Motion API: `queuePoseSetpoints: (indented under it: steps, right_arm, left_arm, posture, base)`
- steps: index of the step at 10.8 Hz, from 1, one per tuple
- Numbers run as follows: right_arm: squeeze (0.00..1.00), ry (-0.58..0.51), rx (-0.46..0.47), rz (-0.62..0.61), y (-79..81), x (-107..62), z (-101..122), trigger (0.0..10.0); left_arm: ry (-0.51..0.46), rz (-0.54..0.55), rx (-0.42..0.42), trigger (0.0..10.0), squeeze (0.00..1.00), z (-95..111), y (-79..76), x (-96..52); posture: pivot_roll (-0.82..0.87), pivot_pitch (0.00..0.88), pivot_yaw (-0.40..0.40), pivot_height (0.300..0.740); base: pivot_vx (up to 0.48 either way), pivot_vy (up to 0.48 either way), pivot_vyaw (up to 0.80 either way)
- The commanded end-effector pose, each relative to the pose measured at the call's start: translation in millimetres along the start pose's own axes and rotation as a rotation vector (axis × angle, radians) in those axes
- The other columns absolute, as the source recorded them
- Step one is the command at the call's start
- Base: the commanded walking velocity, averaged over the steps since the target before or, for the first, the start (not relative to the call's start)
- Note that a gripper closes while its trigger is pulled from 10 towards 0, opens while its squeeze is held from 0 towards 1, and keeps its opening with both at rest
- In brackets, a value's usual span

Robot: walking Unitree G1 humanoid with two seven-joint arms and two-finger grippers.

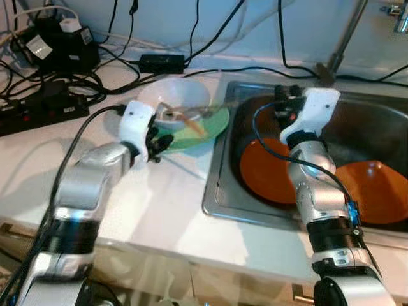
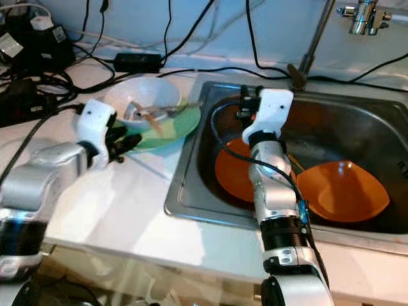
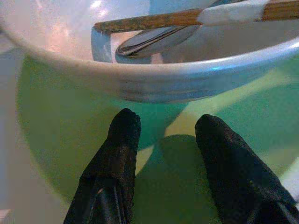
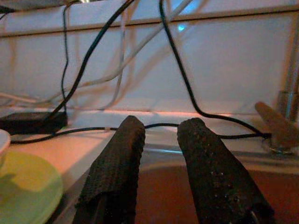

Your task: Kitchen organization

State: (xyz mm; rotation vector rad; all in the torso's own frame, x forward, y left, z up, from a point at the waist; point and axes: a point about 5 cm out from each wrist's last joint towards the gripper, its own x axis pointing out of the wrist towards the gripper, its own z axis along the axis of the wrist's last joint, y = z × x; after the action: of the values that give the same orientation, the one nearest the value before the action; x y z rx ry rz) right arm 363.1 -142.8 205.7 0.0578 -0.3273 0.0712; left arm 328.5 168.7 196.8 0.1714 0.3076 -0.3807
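A white bowl (image 1: 175, 95) stands on a green plate (image 1: 213, 124) on the counter, just left of the sink (image 1: 217, 191). Wooden chopsticks (image 3: 163, 18) and a metal spoon (image 3: 145, 42) lie in the bowl. My left gripper (image 1: 159, 141) is open at the plate's near-left rim, its fingertips over the green surface just short of the bowl's wall (image 3: 163, 74). My right gripper (image 2: 245, 102) hangs open and empty over the sink's back-left corner, pointing at the wall. Under it lie an orange plate (image 1: 264, 169) and an orange bowl (image 1: 376, 188).
A black power strip (image 1: 38, 111), plugs and tangled cables crowd the back left of the counter. A black adapter (image 1: 162, 62) lies behind the bowl. Cables run along the wall behind the sink. The faucet (image 2: 363, 16) rises at the back right. Bare white counter (image 1: 159, 210) lies in front.
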Motion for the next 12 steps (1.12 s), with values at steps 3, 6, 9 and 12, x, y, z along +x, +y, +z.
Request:
queuePoseSetpoints:
  steps: [3, 6, 9, 12]
  right_arm:
    - [0.0, -0.018, 0.006, 0.011, 0.9, 10.1, 5.6, 10.0]
    - [0.0, -0.015, 0.008, 0.027, 2.8, 15.4, 4.4, 10.0]
    - [0.0, -0.014, 0.009, 0.04, 4.2, 20.7, 4.2, 10.0]
    - [0.0, -0.014, 0.014, 0.054, 7.6, 25.5, 4.9, 10.0]
  left_arm:
    - [0.099, 0.025, -0.029, 10.0, 0.0, -19.4, -2.8, -31.9]
    - [0.128, 0.055, -0.048, 10.0, 0.0, -24.7, -11.6, -66.4]
    - [0.12, 0.033, -0.045, 10.0, 0.0, -23.8, -29.9, -90.4]
    - [0.085, 0.035, -0.014, 10.0, 0.0, -15.1, -34.0, -101.6]
  posture:
    - [0.31, 0.1, -0.044, 0.74]
    - [0.34, 0.102, -0.07, 0.74]
    - [0.37, 0.11, -0.1, 0.74]
    - [0.38, 0.106, -0.117, 0.74]
  base:
    - [0.0, 0.0, 0.0]
    - [0.0, 0.0, 0.0]
    - [0.0, 0.0, 0.0]
    - [0.0, 0.0, 0.0]
